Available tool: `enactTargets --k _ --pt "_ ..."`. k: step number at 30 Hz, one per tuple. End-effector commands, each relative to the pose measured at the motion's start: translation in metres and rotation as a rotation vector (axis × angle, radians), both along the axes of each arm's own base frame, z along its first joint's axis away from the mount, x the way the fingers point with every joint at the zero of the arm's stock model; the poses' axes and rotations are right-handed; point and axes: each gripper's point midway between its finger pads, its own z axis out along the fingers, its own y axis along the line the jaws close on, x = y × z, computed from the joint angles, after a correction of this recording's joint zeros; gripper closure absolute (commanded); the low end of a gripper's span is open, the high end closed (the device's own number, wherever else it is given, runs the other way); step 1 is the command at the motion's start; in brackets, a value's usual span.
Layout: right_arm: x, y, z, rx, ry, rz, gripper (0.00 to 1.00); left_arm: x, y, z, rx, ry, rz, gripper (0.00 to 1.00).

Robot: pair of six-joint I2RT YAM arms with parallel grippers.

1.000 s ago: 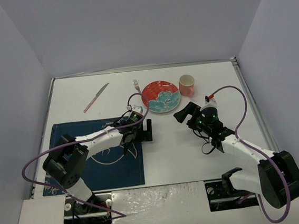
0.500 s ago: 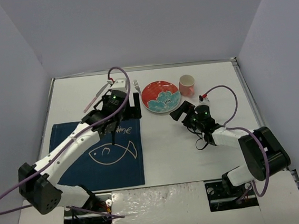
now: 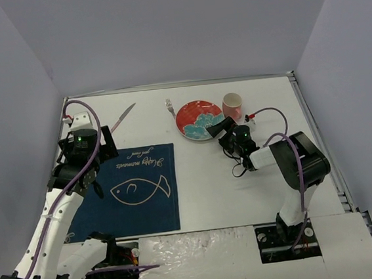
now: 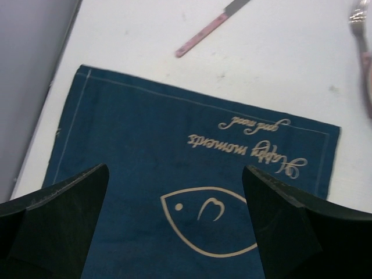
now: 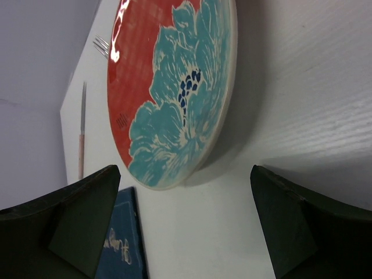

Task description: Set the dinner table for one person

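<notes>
The white worktop [image 3: 231,194] is a large, flat, matte rectangle. It fills the floor of the pale-walled enclosure and reaches from the arm bases to the back wall. It is plain and far bigger than anything lying on it.

On its near left part lies a navy placemat [image 3: 128,191] with a white fish outline and a line of script. A knife with a pink handle [image 3: 120,121] lies slanted beyond the placemat's far edge. Further right along the far side are a fork [image 3: 169,106], a red plate with a turquoise flower [image 3: 199,120] and a pink cup [image 3: 233,105] just beside the plate.

The left tool [image 4: 174,171] hangs above the placemat's far left corner, jaws spread wide and gripping nothing. The right tool [image 5: 185,168] sits low at the plate's near right edge, its jaws also wide apart. The plate's rim lies just ahead of the gap between them, and whether either finger touches it cannot be told.
</notes>
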Motion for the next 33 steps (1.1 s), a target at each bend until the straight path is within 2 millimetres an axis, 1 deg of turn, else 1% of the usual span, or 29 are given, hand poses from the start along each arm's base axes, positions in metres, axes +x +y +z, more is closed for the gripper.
enactTargets --k 1,6,10,12,16,22,30,33 --pt "0.031 0.0 0.022 0.117 -0.071 -0.141 0.1 -0.003 0.023 -0.004 0.024 -0.021 0.049 0.03" --pt "0.039 0.001 0.008 0.132 -0.029 -0.222 0.13 -0.006 0.033 -0.004 0.021 -0.028 0.08 0.03" --pt "0.041 0.008 -0.004 0.139 0.016 -0.25 0.16 -0.008 0.035 -0.002 0.014 -0.038 0.086 0.03" --pt "0.039 0.009 -0.013 0.141 0.05 -0.269 0.17 -0.009 0.037 -0.002 0.008 -0.041 0.091 0.03" --pt "0.037 0.01 -0.025 0.139 0.093 -0.301 0.19 -0.009 0.038 -0.003 -0.002 -0.04 0.093 0.03" --pt "0.038 0.01 -0.035 0.168 0.127 -0.343 0.27 -0.008 0.037 -0.004 -0.015 -0.04 0.087 0.03" --pt "0.04 0.011 -0.044 0.198 0.141 -0.362 0.46 -0.008 0.039 -0.005 -0.02 -0.039 0.094 0.03" --pt "0.038 0.009 -0.047 0.2 0.144 -0.37 0.58 -0.008 0.039 -0.005 -0.022 -0.038 0.096 0.03"
